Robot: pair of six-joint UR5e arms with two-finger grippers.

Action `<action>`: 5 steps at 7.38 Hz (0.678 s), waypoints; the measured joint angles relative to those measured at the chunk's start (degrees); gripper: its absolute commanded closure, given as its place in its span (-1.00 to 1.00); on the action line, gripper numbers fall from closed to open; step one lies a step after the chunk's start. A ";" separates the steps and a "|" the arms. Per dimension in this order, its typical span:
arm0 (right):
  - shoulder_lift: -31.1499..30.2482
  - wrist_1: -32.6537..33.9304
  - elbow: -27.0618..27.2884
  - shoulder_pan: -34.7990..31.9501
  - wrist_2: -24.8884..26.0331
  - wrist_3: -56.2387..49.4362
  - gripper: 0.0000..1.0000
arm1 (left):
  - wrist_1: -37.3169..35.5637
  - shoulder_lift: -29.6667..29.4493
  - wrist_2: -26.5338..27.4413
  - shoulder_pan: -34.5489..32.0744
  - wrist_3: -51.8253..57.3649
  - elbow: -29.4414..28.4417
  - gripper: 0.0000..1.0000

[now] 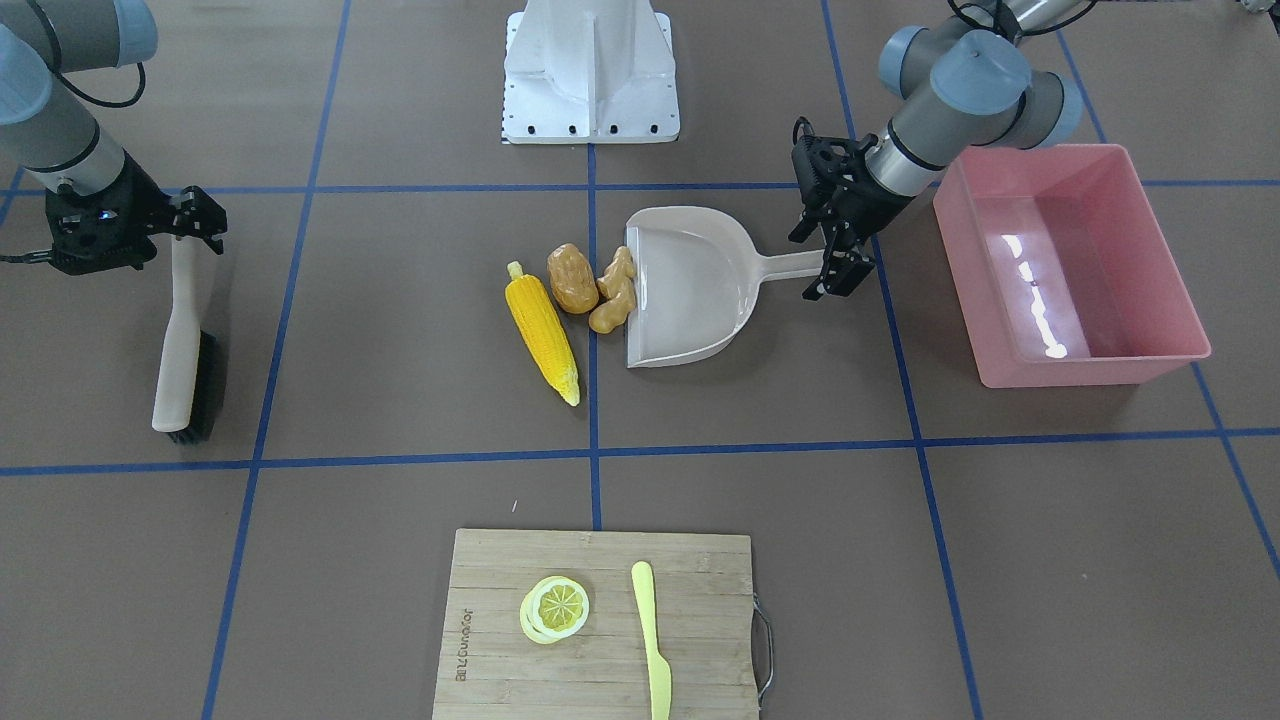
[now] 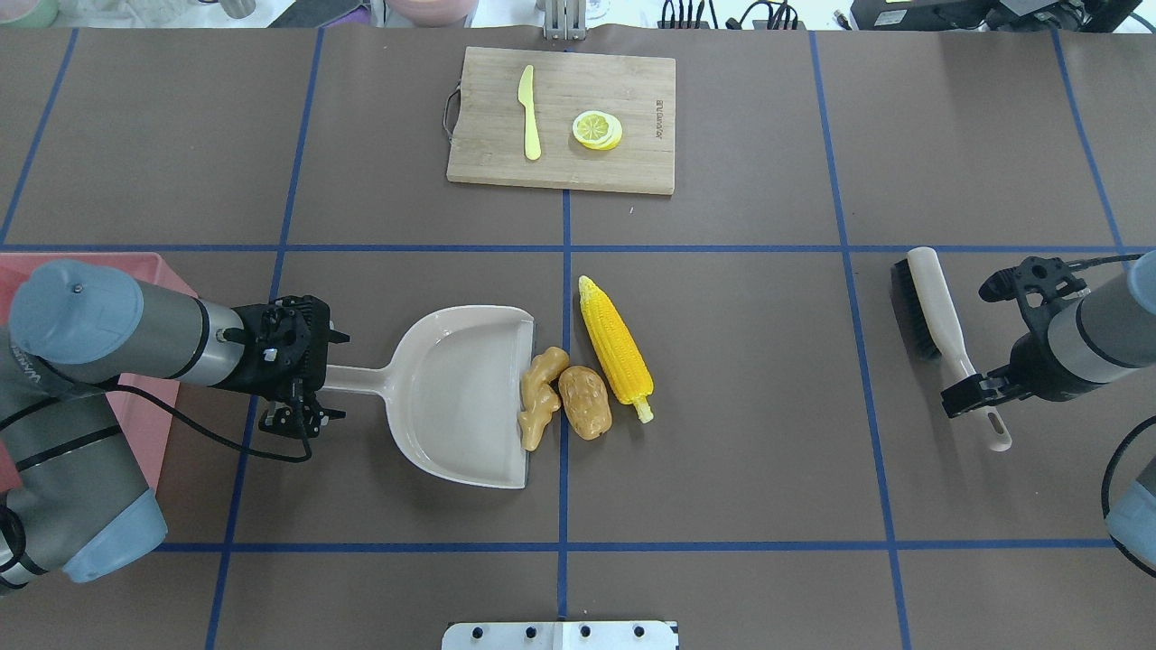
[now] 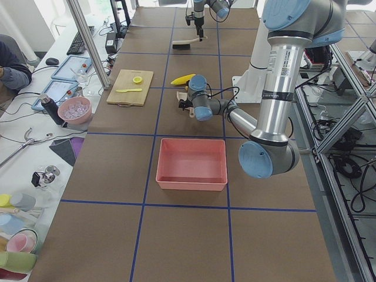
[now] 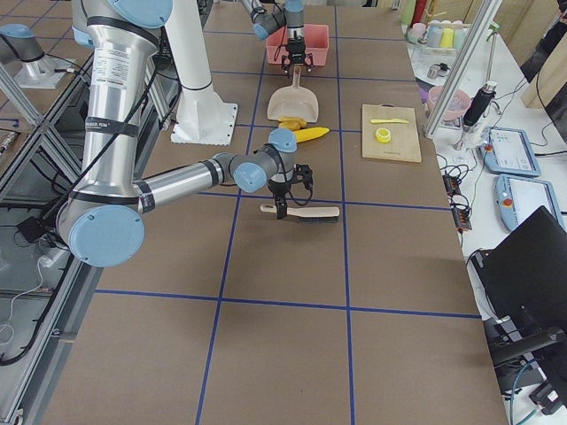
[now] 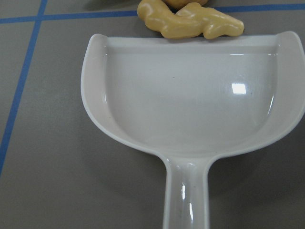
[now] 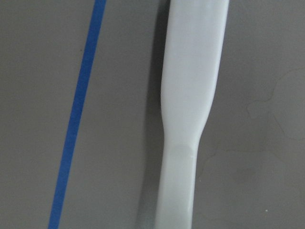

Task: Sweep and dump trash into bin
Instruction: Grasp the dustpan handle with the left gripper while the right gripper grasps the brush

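1. At the left end of the table (image 2: pixel 722 433) sits the pink bin (image 1: pixel 1095 368). Its open side is up, and we see nothing in it.
2. Next comes the left gripper (image 2: pixel 323 377), at the tip of the dustpan (image 2: pixel 452 397) handle. Its jaws are open above the handle. They do not squeeze it.
3. The dustpan lies flat near the middle of the table. Its open mouth faces the right end.
4. The trash is right at that mouth, and none of it is inside yet. The ginger root (image 2: pixel 539 397) rests on the lip. The potato (image 2: pixel 584 402) leans against the ginger root. The corn cob (image 2: pixel 616 348) lies just past the potato.
5. The long side of the corn cob runs almost along the lip, a bit slanted. So it lies across the way into the pan.
6. Far off, near the right end, the brush (image 2: pixel 930 311) lies flat. It points from the robot's edge toward the far edge. The right gripper (image 2: pixel 975 390) is at its handle, jaws open above it. They do not pinch it.
7. We think the brush must come in from the right end and push the trash toward the left end. The right arm is nearer the brush. The left arm is nearer the pan and the bin.
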State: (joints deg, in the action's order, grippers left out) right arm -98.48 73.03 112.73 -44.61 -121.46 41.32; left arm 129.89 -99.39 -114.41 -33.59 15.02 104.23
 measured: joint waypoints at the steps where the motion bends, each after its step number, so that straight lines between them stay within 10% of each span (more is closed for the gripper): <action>1: 0.08 -0.09 -0.31 0.02 -0.65 1.25 -0.72 | 0.05 -0.06 0.06 0.77 0.07 0.09 -0.93; 5: 0.43 -0.08 -1.15 0.18 -1.31 2.94 -0.12 | 0.08 1.17 -0.41 1.11 0.60 1.29 -0.86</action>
State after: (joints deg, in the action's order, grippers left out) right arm -98.05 72.95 111.58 -44.43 -122.77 44.25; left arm 129.97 -98.22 -114.82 -32.48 15.61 105.52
